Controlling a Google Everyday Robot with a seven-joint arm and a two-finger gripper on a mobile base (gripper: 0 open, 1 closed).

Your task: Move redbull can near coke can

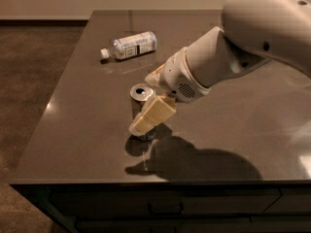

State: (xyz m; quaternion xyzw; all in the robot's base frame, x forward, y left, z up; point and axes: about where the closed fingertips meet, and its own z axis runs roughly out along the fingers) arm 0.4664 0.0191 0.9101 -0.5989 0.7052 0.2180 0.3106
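Observation:
The redbull can (142, 92), slim and silver with an open shiny top, stands upright near the table's front left. My gripper (143, 104) reaches in from the right and is open around the can. One cream finger (151, 115) crosses the can's front side, and the other finger (154, 74) sits behind it. Most of the can's body is hidden by the near finger. The coke can is out of view.
A clear plastic bottle (130, 45) with a white label lies on its side at the back left of the dark table (87, 115). My large white arm (252, 38) covers the right part of the table. The table's front edge is close below the can.

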